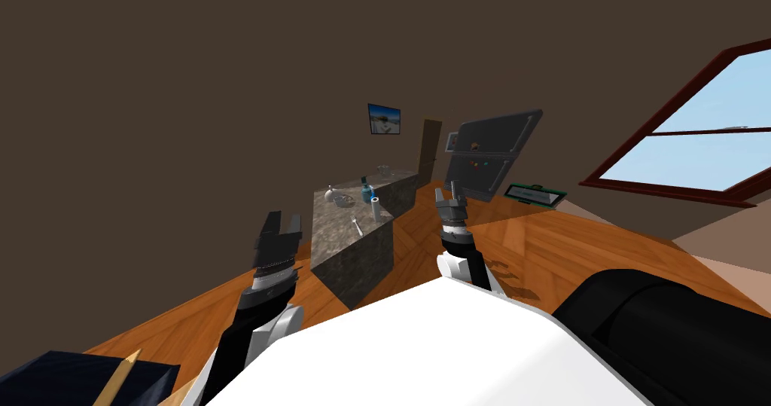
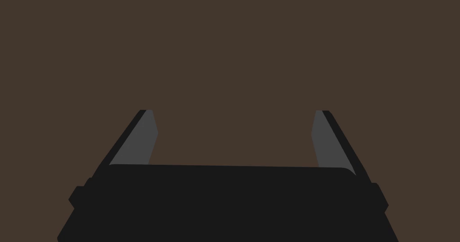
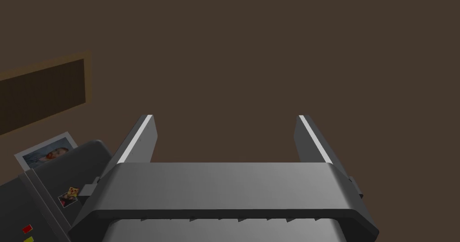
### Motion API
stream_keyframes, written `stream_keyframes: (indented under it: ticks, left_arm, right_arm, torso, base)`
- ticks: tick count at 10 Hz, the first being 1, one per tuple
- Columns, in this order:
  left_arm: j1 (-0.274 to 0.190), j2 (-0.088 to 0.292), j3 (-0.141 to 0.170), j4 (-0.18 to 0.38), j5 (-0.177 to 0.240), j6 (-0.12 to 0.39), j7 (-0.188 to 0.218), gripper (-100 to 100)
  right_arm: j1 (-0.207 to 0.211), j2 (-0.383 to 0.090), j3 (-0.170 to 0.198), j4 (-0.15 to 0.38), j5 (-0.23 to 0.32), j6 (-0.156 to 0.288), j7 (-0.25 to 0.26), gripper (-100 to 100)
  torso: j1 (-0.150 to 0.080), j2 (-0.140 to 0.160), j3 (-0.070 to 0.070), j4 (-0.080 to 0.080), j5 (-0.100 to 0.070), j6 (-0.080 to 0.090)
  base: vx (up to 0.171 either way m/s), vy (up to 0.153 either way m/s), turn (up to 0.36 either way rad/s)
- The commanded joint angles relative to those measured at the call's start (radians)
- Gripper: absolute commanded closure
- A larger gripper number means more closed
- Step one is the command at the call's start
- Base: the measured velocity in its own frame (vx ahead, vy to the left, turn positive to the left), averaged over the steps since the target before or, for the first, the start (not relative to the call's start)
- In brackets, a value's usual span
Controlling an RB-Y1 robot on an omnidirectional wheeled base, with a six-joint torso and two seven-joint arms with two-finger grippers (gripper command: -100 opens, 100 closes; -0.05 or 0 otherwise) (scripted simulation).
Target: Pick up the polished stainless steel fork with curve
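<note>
A small pale fork [image 1: 358, 228] lies on the top of a mottled stone counter [image 1: 342, 232] some way ahead of me, near its closer end. My left gripper [image 1: 281, 225] is raised in front of my chest, left of the counter, open and empty; the left wrist view has its fingers [image 2: 143, 136] apart against a brown wall. My right gripper [image 1: 447, 196] is held up to the right of the counter, open and empty, its fingers [image 3: 139, 138] spread wide in the right wrist view.
On the counter stand a white cylinder [image 1: 375, 209], a blue bottle [image 1: 366, 193], a round vase [image 1: 330, 193], a bowl [image 1: 344, 200] and a glass [image 1: 384, 171]. A grey fridge [image 1: 489, 157] and a brown door [image 1: 429, 149] lie beyond. A dark part of my own body is at my right, a window [image 1: 693, 145] above.
</note>
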Motion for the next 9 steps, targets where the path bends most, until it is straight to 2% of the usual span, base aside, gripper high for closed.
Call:
stream_keyframes:
  ticks: [1, 2, 3, 5, 6, 7, 8, 9]
  left_arm:
    - [-0.002, 0.048, 0.0, 0.005, 0.028, 0.018, 0.0, -100]
    - [-0.004, 0.08, 0.001, 0.009, 0.053, 0.037, -0.001, -100]
    - [-0.004, 0.089, 0.001, 0.009, 0.053, 0.037, -0.001, -100]
    - [-0.007, 0.157, 0.003, 0.018, 0.108, 0.084, -0.004, -100]
    - [-0.007, 0.175, 0.003, 0.018, 0.108, 0.084, -0.004, -100]
    - [-0.008, 0.21, 0.005, 0.024, 0.137, 0.112, -0.005, -100]
    - [-0.008, 0.22, 0.005, 0.024, 0.137, 0.112, -0.005, -100]
    - [-0.008, 0.259, 0.006, 0.031, 0.167, 0.142, -0.008, -100]
  right_arm:
    - [0.0, 0.0, 0.0, 0.0, 0.0, 0.0, 0.0, 0]
    - [0.0, 0.0, 0.0, 0.0, 0.0, 0.0, 0.0, 0]
    - [0.0, 0.0, 0.0, 0.0, 0.0, 0.0, 0.0, 0]
    - [0.0, 0.0, 0.0, 0.0, 0.0, 0.0, 0.0, 0]
    - [0.0, 0.0, 0.0, 0.0, 0.0, 0.0, 0.0, 0]
    - [0.0, 0.0, 0.0, 0.0, 0.0, 0.0, 0.0, 0]
    - [0.0, 0.0, 0.0, 0.0, 0.0, 0.0, 0.0, 0]
    - [0.0, 0.0, 0.0, 0.0, 0.0, 0.0, 0.0, 0]
  torso:
    - [0.0, 0.0, 0.0, 0.0, 0.0, 0.0]
    - [0.0, -0.001, 0.0, 0.0, 0.0, 0.0]
    - [0.0, 0.0, 0.0, 0.0, 0.0, 0.0]
    - [0.0, -0.001, -0.001, 0.0, 0.0, 0.0]
    - [0.0, -0.001, -0.001, 0.0, 0.0, 0.0]
    - [0.0, -0.001, -0.001, 0.0, 0.0, 0.0]
    - [-0.001, -0.001, -0.001, 0.0, 0.0, 0.0]
    - [-0.001, -0.002, -0.001, 0.0, 0.0, 0.0]
  base:
    - [-0.022, -0.003, -0.02]
    - [-0.031, -0.003, -0.037]
    - [-0.023, 0.001, -0.012]
    - [-0.023, -0.004, -0.051]
    - [-0.02, -0.005, -0.02]
    - [-0.017, -0.01, -0.048]
    - [-0.012, -0.009, -0.023]
    - [-0.01, -0.013, -0.058]
